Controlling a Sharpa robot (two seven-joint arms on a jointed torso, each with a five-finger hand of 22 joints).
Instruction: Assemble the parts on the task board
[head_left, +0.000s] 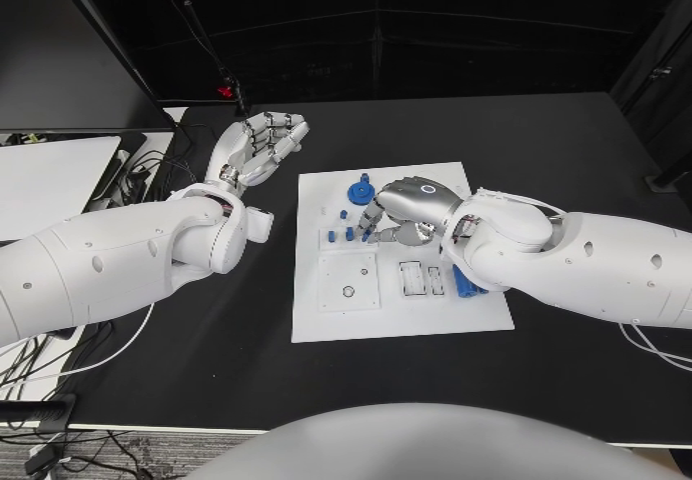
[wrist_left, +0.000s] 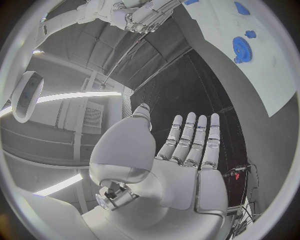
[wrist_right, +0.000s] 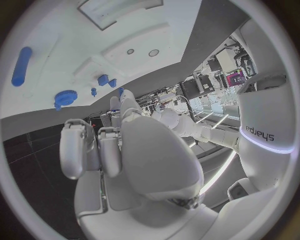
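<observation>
Hovering my right hand (head_left: 408, 208) over the task board (head_left: 332, 310) mid-bench, fingers curled, can't tell if holding anything. Blue gear (head_left: 361, 189) sits near its far edge. Left hand (head_left: 260, 145) parked aside, fingers wide, leaving room.

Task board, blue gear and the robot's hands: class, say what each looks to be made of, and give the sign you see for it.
Task board: probably matt white plastic; flat, even, no glare.
Blue gear: likely moulded or printed plastic; uniform saturated blue, toothed rim.
Left hand and right hand: the left white, the right silver on its back, metal or coated plastic; smooth shells with soft highlights.
</observation>
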